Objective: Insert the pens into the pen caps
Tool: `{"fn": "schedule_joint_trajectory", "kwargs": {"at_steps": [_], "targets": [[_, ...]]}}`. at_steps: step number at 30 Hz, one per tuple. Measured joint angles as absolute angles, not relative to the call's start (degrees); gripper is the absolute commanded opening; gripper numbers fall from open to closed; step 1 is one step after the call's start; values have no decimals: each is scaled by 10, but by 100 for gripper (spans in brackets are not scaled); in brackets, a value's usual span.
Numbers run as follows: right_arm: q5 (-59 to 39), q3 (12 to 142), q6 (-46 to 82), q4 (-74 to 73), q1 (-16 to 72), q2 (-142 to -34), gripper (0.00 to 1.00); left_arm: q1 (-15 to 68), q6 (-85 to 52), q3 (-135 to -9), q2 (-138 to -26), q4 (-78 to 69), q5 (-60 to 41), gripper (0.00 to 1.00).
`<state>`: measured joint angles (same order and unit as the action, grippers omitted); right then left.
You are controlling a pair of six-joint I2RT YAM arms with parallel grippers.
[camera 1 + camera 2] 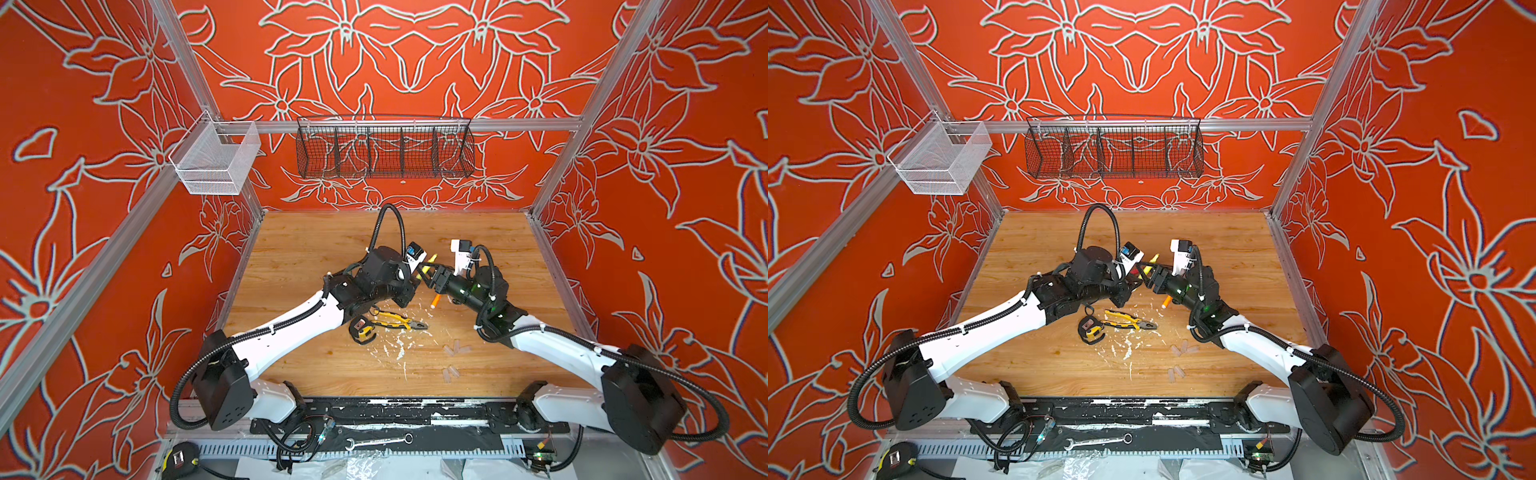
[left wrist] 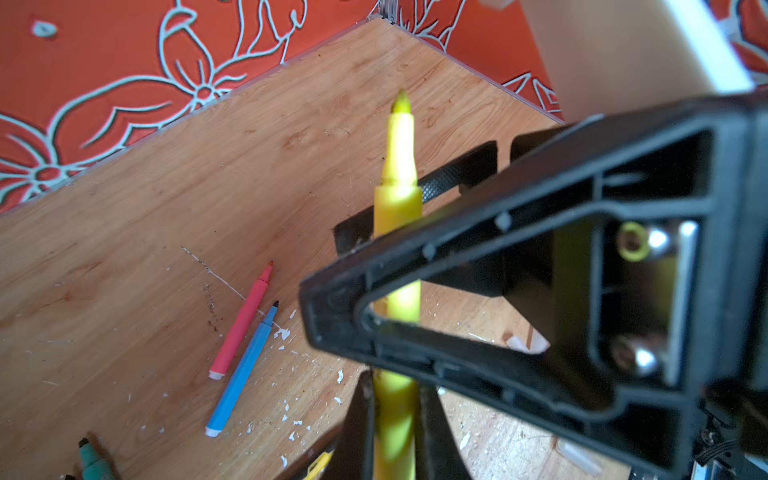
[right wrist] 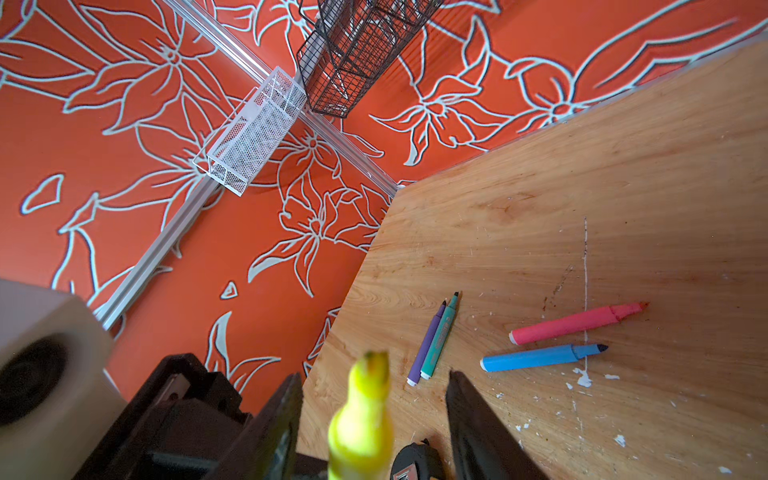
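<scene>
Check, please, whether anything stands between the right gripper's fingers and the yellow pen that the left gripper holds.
Nothing visible does. In the right wrist view the right gripper stands open on either side of the yellow pen, with only bare gaps between. The left gripper clamps the pen farther from its tip.

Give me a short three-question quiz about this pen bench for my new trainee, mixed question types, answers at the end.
1. True or false: the yellow pen wears a cap.
2. Which pen lies beside the blue pen? A pink pen; B orange pen; C yellow pen.
3. Which gripper grips the yellow pen?
Key: 1 false, its tip is bare. 2 A. 3 The left gripper; the right gripper stands open around it.
</scene>
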<state>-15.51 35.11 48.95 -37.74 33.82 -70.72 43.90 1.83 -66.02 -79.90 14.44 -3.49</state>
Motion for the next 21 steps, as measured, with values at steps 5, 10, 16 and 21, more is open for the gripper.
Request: {"fn": "schedule_joint_trajectory", "kwargs": {"at_steps": [5, 10, 16, 21], "targets": [[-143, 349, 493, -382, 338, -692, 35, 443, 35, -634, -790, 124, -35, 0], [-144, 347, 502, -384, 338, -692, 18, 458, 54, -618, -787, 113, -36, 0], [-144, 341, 506, -386, 337, -690, 4, 465, 61, -618, -786, 110, -29, 8], [-144, 328, 516, -393, 344, -680, 2, 466, 63, -618, -786, 104, -33, 29]]}}
